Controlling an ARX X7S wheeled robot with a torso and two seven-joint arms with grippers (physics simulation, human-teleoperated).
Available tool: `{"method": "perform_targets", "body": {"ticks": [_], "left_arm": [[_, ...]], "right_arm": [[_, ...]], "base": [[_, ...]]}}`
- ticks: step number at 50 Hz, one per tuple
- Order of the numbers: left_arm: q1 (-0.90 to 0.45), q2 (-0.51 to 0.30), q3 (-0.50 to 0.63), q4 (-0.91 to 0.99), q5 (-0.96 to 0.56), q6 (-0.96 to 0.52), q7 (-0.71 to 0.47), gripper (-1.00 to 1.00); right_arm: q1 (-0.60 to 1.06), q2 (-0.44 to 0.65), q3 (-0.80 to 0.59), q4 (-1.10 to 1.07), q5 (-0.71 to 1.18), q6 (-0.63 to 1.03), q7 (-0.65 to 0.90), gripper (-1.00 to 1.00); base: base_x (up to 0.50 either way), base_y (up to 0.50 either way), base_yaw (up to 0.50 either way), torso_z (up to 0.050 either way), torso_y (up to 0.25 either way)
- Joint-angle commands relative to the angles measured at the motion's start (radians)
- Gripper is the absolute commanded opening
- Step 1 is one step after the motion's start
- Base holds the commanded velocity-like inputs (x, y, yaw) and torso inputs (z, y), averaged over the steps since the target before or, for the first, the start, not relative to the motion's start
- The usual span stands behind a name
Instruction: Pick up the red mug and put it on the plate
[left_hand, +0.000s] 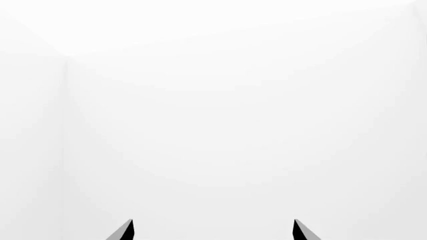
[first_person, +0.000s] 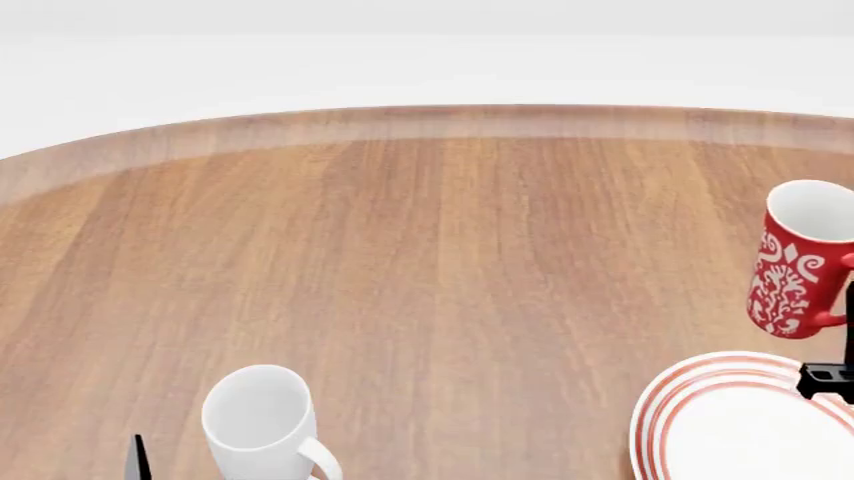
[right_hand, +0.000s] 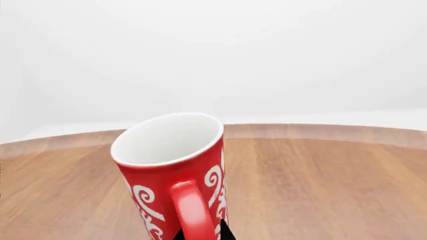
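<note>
One gripper (right_hand: 200, 235) clamped on red mug (right_hand: 170, 170)

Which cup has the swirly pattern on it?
The tall red mug with white swirls, held up by the right gripper at the table's right, above the red-ringed white plate. The other mug, near the left front, is plain white.

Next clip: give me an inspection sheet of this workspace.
Surface: round wooden table.
Job's things: red mug, tilted, held above the plate, not on it.
Clutter: plain white mug at near left.
Grippers: right gripper at the red mug's handle, holding it; left gripper open, facing white background.
Cables: nothing seen.
Surroundings: plain white walls, nothing else seen.
</note>
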Motion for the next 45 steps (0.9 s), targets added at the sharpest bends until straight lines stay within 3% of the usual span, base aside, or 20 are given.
{"method": "perform_targets", "body": {"ticks": [1,13,45], "left_arm": [[-0.002,0.002,0.005,0.007,0.001,-0.011,0.001,1.0],[0.0,0.0,0.007,0.016,0.005,-0.018,-0.002,1.0],[-0.003,-0.007,0.016,0.022,0.002,-0.001,-0.007,1.0]], "right_arm": [[0.063,-0.044,-0.021,0.177,-0.046,-0.103,-0.086,-1.0],[0.056,-0.04,-0.016,0.213,-0.06,-0.154,-0.099,-1.0],[0.144,-0.081,-0.022,0.552,-0.111,-0.333,-0.217,-1.0]], "base": [[0.0,0.0,0.0,0.0,0.0],[0.0,0.0,0.0,0.0,0.0],[0.0,0.0,0.0,0.0,0.0]]}}
